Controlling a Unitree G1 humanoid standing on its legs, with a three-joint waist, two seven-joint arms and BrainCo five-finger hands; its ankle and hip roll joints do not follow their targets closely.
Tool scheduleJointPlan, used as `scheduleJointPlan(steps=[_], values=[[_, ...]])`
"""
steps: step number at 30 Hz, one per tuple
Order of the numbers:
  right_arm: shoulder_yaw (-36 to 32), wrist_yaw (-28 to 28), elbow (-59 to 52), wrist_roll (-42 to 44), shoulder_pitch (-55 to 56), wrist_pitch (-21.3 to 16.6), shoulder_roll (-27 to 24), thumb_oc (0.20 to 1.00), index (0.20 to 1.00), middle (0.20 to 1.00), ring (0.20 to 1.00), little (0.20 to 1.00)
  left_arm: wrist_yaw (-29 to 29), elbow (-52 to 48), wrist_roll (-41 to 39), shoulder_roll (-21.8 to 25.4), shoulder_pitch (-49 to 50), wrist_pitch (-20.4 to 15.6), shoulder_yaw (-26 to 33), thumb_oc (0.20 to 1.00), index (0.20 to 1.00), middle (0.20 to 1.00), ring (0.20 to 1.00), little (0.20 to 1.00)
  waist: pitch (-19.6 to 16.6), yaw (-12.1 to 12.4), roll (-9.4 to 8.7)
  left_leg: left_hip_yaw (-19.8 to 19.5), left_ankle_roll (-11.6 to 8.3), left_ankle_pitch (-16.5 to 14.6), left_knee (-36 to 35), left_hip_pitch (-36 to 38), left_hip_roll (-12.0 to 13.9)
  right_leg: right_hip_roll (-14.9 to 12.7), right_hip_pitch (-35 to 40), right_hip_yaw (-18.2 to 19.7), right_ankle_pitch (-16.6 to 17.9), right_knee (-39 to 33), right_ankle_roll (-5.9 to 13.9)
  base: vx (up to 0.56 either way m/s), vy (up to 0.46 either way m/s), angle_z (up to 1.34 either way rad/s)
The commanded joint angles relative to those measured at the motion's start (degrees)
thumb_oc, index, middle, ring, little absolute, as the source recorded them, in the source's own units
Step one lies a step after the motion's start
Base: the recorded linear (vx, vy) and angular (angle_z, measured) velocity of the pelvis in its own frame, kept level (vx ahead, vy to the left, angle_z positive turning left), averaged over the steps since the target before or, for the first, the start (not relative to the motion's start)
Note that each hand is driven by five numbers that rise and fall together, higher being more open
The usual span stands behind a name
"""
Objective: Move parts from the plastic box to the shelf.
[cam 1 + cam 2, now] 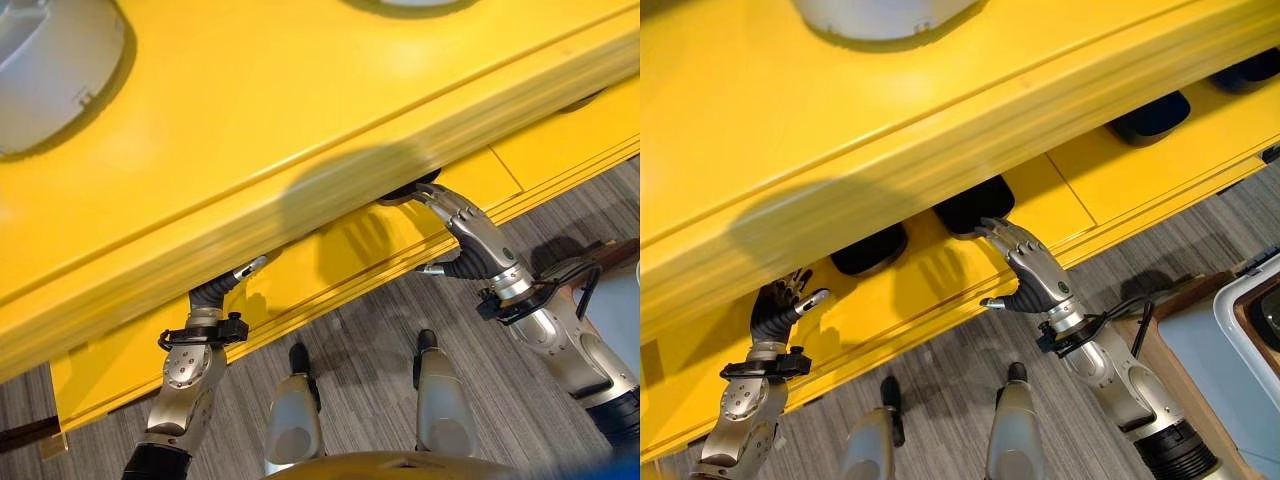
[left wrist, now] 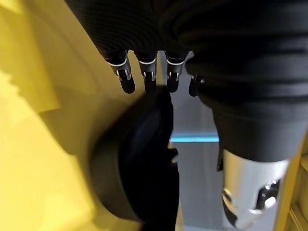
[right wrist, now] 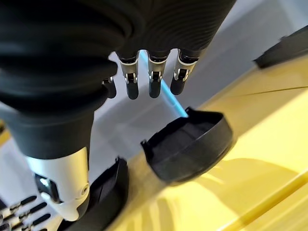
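On the yellow shelf (image 1: 840, 130), two black parts (image 1: 973, 207) lie free just beyond both hands (image 1: 1035, 275) — fingers (image 3: 155, 85) straight, empty.

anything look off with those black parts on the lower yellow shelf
Nothing stands out. The black parts sit flat in a row on the yellow shelf. The right robot hand is open just short of one; the left robot hand reaches toward another.

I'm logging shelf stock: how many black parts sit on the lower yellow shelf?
4: one black part by the left hand, one at the right hand, two further right. Others may be hidden.
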Motion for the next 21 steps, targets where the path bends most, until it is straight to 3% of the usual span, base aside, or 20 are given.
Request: scheduleJointPlan(steps=[1,6,14,15,18,21], values=[[-0.8,-0.9,-3.2,5.3,-0.5,-3.7,0.7,1.000,1.000,1.000,1.000,1.000,-0.6,-0.1,1.8,0.9,1.3,-4.0,0.3,1.000,1.000,1.000,1.000,1.000,-3.2,0.7,-1.04,-2.3,0.20,10.6,-4.5,-1.8,3.5,0.9,-0.2,0.0,4.5,-2.2,0.93,0.05,-0.015,-0.20],[-1.9,1.3,-2.4,10.4,1.2,-3.4,1.7,1.000,1.000,1.000,1.000,1.000,-1.8,0.6,2.4,0.1,1.5,-3.5,0.5,1.000,1.000,1.000,1.000,1.000,-7.3,-0.2,1.04,0.2,-1.55,15.1,-11.1,4.0,4.9,0.9,5.0,-0.8,5.5,-7.7,1.27,0.09,-0.027,-0.11],[-2.0,2.2,-1.6,16.0,0.8,-3.1,4.1,1.000,1.000,1.000,1.000,1.000,-2.0,0.6,2.2,-1.3,1.5,-2.5,0.2,1.000,1.000,1.000,1.000,1.000,-9.9,-0.7,2.97,0.3,-2.44,19.8,-12.2,8.6,6.9,2.8,8.7,-1.6,2.8,-5.7,-0.30,0.07,-0.063,-0.03],[-1.6,2.6,-1.2,17.1,-0.2,-3.1,4.4,1.000,1.000,1.000,1.000,1.000,-2.3,0.8,1.7,-2.2,1.2,-2.0,0.0,1.000,1.000,1.000,1.000,1.000,-10.8,-0.5,3.63,-0.4,-2.56,22.7,-12.1,9.5,7.9,4.1,9.2,-1.7,1.1,-4.1,-1.50,0.06,-0.142,0.06],[-1.5,2.8,-0.7,18.7,-1.3,-3.2,4.8,1.000,1.000,1.000,1.000,1.000,-2.5,1.2,1.6,-2.9,1.0,-1.5,-0.6,1.000,1.000,1.000,1.000,1.000,-11.7,-0.2,3.90,-1.5,-2.92,26.6,-11.4,9.4,8.8,5.4,10.0,-1.8,-0.5,-2.9,-2.77,0.06,-0.140,0.01],[-1.3,2.5,0.0,19.9,-2.4,-3.3,5.3,1.000,1.000,1.000,1.000,1.000,-2.6,2.4,1.4,-3.5,0.3,-1.2,-1.2,1.000,1.000,1.000,1.000,1.000,-11.9,0.3,3.76,-3.5,-3.86,32.6,-9.5,8.1,9.0,5.9,11.7,-2.4,-0.8,-3.5,-3.98,0.04,-0.114,-0.07]])
